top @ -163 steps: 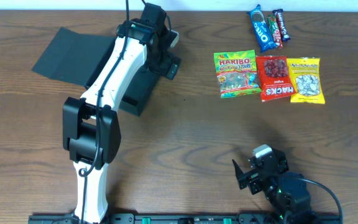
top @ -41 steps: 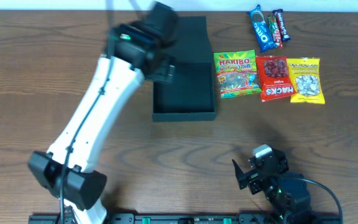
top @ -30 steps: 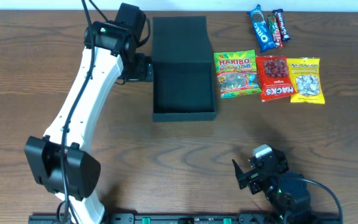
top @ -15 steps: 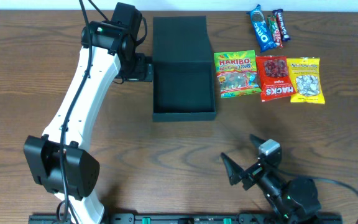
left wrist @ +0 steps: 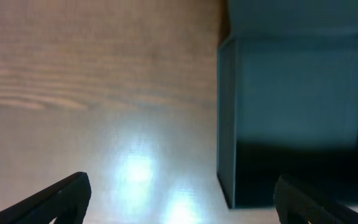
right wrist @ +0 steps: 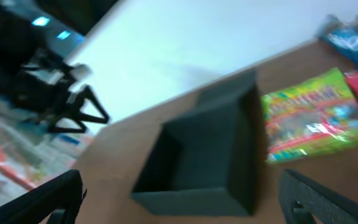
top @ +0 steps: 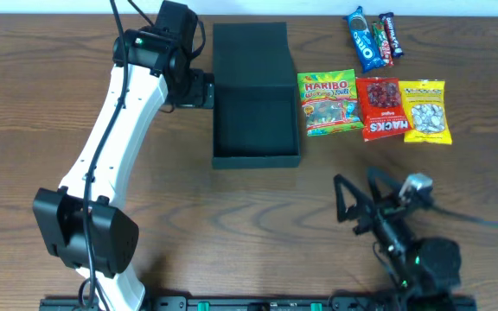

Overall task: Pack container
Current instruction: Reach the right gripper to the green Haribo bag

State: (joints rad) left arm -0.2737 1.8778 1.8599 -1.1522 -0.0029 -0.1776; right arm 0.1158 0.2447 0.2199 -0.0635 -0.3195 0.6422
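Observation:
The container (top: 256, 112) is a dark open box in the middle back of the table, its flap lid (top: 249, 47) folded back. It also shows in the left wrist view (left wrist: 291, 124) and the right wrist view (right wrist: 210, 155). My left gripper (top: 203, 89) is open and empty at the box's left wall. In its wrist view (left wrist: 179, 199) one finger is over the table and the other over the box. My right gripper (top: 357, 197) is open and empty over the table in front of the snacks, facing the box (right wrist: 185, 199).
Right of the box lie a Haribo bag (top: 328, 102), also in the right wrist view (right wrist: 309, 121), a red Hacks packet (top: 381, 108) and a yellow packet (top: 424, 111). An Oreo pack (top: 363, 39) and a dark bar (top: 388, 38) lie at the back right.
The left arm has pulled the box right beside the snacks and let go, and now stays at its left wall. The right arm has lifted and swung right, turning toward the box.

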